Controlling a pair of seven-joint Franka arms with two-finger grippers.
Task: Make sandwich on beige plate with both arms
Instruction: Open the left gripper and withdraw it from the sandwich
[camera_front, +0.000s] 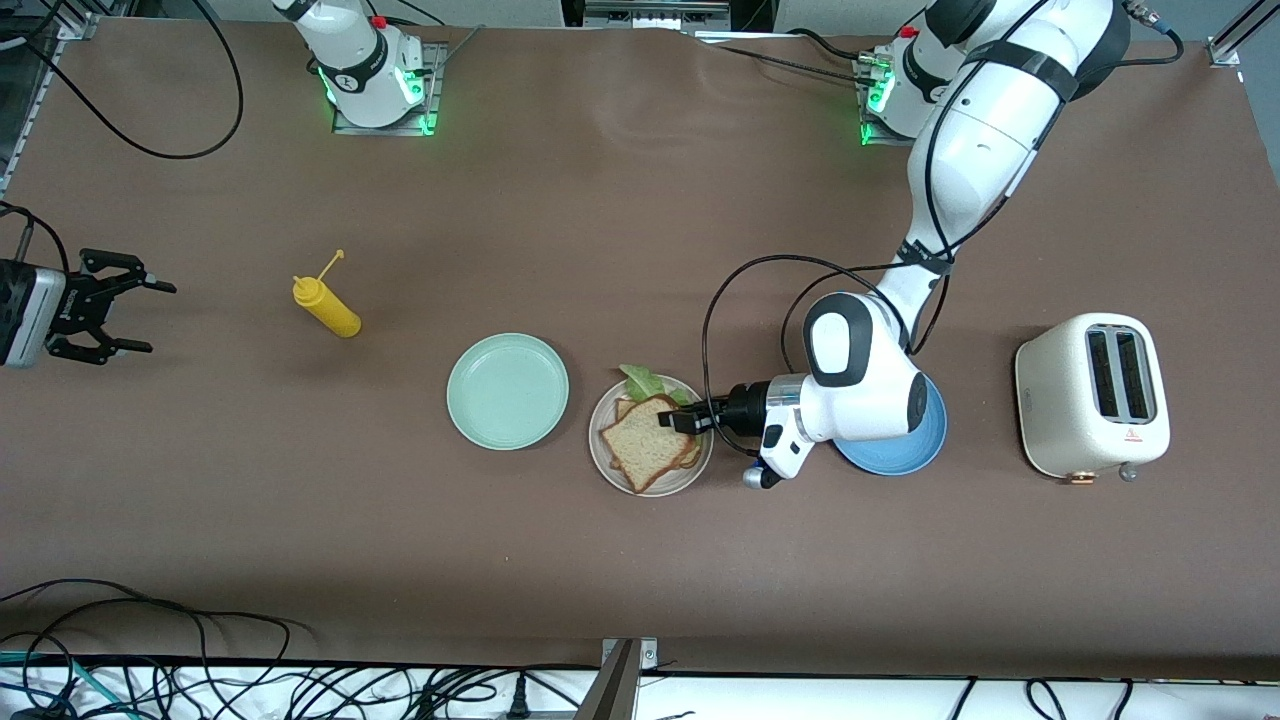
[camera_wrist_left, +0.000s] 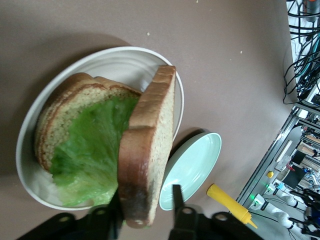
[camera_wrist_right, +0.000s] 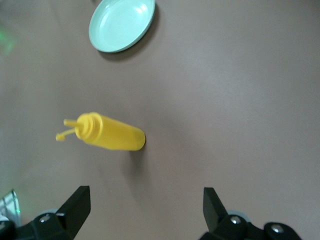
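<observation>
Brown matte table is filling the front view, with cables trailing along its edges. Toward the left arm's end a cream two-slot toaster is standing, and a round blue plate is lying partly hidden under the left arm. A round mint-green plate is lying beside the round pale beige plate, toward the right arm's end. On the beige plate the sandwich is sitting: a tan bread slice with brown crust lying flat, a ruffled green lettuce leaf covering it, and a second crusted slice tilting on edge above the leaf. The left gripper is hovering over the plate, its fingers flanking that upper slice's crust; whether they are pinching it cannot be told. A yellow squeeze bottle is standing on the table. The right gripper is moving at the right arm's end, fingers spread wide.
</observation>
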